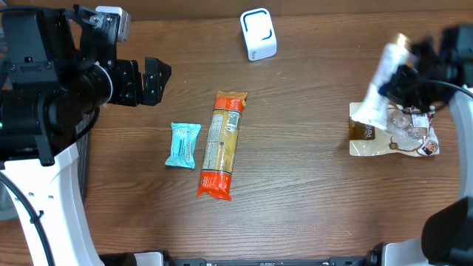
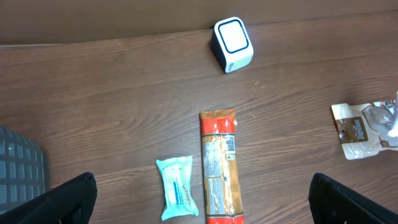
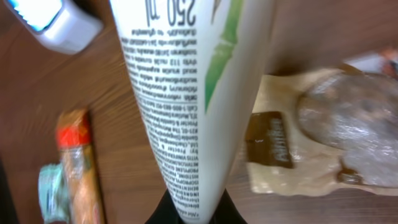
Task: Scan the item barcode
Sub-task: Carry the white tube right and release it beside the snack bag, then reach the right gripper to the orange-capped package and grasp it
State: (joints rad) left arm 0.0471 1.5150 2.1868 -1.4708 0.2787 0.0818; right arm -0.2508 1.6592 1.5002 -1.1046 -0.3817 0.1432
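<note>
My right gripper (image 1: 405,80) is shut on the crimped end of a white tube (image 1: 386,68) with a green stripe and black print, held above the table at the right. In the right wrist view the tube (image 3: 193,87) fills the middle and rises from the right gripper (image 3: 193,214); only small text shows on it, no barcode. The white scanner with a blue-edged face (image 1: 258,34) stands at the back centre, well left of the tube, and shows again as the scanner (image 2: 233,43) and the scanner (image 3: 53,18). My left gripper (image 1: 144,81) hangs wide open at the left, holding nothing.
A long orange pasta pack (image 1: 220,144) and a teal wipes packet (image 1: 182,144) lie mid-table. A clear cookie bag (image 1: 395,133) lies under the raised tube. A grey basket (image 2: 18,168) sits at the table's left edge.
</note>
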